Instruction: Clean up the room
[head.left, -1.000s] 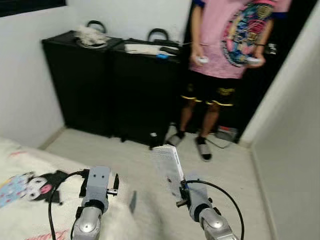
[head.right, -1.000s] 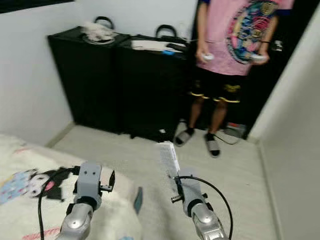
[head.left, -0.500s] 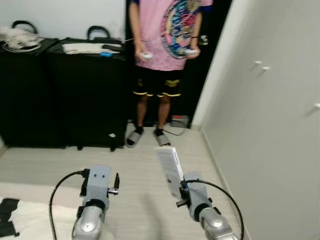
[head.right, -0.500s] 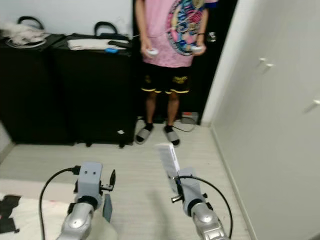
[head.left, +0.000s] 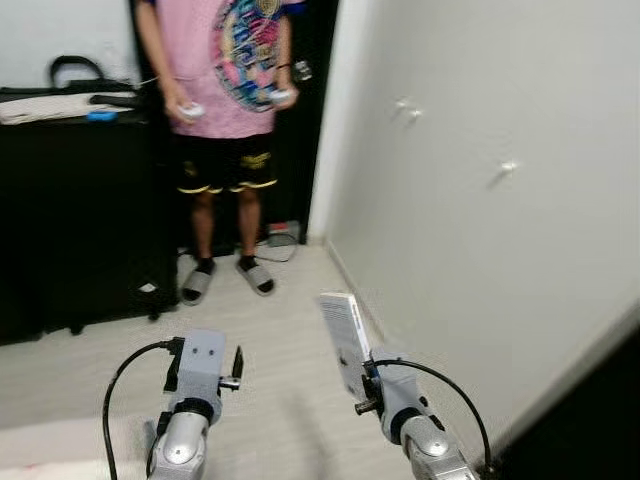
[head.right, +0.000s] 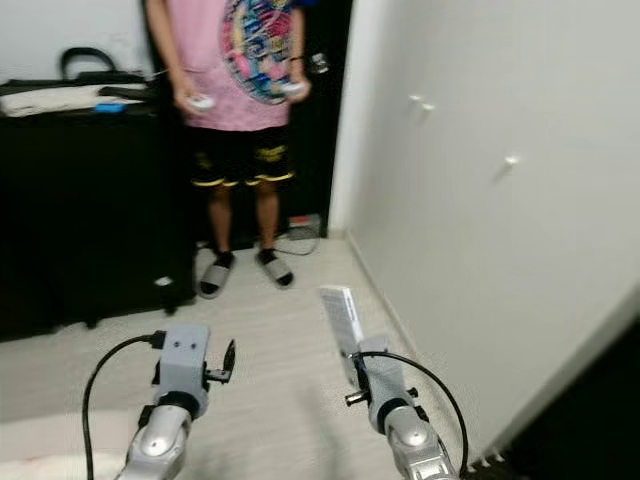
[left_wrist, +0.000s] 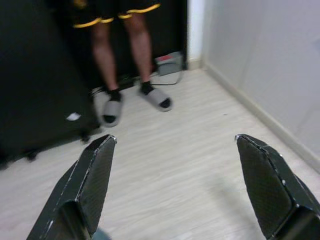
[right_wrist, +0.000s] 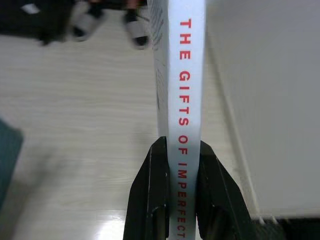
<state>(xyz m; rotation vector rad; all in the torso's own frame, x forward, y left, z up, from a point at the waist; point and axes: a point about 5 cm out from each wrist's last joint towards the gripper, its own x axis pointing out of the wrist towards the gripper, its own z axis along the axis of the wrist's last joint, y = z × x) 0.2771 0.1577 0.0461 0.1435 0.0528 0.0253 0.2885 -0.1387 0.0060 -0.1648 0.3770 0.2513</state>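
My right gripper (head.left: 362, 378) is shut on a thin white book (head.left: 344, 341) with red spine lettering (right_wrist: 185, 95); the book stands upright above the pale wood floor. Both black fingers (right_wrist: 150, 200) clamp its lower end in the right wrist view. My left gripper (head.left: 236, 366) is held out low at the left. Its fingers (left_wrist: 92, 180) stand wide apart in the left wrist view, with nothing between them.
A person (head.left: 222, 90) in a pink shirt and slippers stands ahead holding two white controllers. Black cases (head.left: 70, 210) line the back left, with flat items on top. A white wardrobe wall (head.left: 470, 200) with small knobs runs along the right. A cable (head.left: 275, 245) lies by the doorway.
The camera has turned to the right: the bed has almost left the picture, the black cases have slid left, and the white wardrobe takes up the right side. Both arms keep their pose.
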